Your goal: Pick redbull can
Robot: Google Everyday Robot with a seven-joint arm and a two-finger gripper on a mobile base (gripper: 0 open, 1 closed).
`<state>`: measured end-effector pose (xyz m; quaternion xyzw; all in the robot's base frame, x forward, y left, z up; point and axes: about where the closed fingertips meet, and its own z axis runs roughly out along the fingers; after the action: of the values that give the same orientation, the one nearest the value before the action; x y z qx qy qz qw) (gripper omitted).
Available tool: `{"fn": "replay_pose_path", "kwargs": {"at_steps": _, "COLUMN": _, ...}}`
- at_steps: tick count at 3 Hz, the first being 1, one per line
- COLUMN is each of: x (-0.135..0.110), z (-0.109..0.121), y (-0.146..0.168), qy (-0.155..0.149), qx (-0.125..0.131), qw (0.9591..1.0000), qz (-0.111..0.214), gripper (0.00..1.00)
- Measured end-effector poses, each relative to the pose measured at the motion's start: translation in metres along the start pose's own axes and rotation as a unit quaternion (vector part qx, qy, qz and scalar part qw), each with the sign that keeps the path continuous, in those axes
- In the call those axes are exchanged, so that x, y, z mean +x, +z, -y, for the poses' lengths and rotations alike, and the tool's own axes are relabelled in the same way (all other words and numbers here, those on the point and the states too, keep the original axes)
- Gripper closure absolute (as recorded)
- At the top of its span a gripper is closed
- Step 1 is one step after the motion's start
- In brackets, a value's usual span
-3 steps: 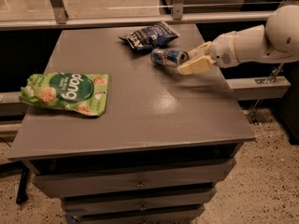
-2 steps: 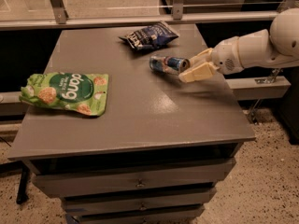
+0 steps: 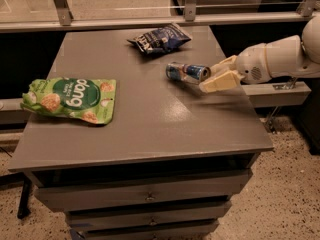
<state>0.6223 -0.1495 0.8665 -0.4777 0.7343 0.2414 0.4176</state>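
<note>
The redbull can [image 3: 186, 72], blue and silver with a shiny end, lies on its side right of the middle of the grey table [image 3: 150, 119]. My gripper [image 3: 208, 79] reaches in from the right on a white arm [image 3: 280, 56]. Its cream fingers [image 3: 220, 82] stand on either side of the can's right end and grip it. The can is low, at or just above the tabletop.
A crinkled dark blue snack bag [image 3: 160, 38] lies at the table's back, just behind the can. A green snack pouch [image 3: 72, 99] lies at the left. Drawers sit under the tabletop. A metal rail and glass run behind the table.
My gripper has moved toward the front and a little right, and the can has moved with it, away from the blue bag.
</note>
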Motion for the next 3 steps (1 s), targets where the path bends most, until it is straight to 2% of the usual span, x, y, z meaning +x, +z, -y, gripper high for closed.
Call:
{"fn": "replay_pose_path", "kwargs": {"at_steps": 2, "x": -0.011, "z": 0.015, "y": -0.054, "qy": 0.002, "qx": 0.039, "qw": 0.9987, "qz": 0.032, "gripper": 1.0}}
{"fn": "replay_pose_path", "kwargs": {"at_steps": 3, "x": -0.02, "z": 0.016, "y": -0.072, "qy": 0.006, "qx": 0.031, "qw": 0.9977, "qz": 0.06, "gripper": 1.0}}
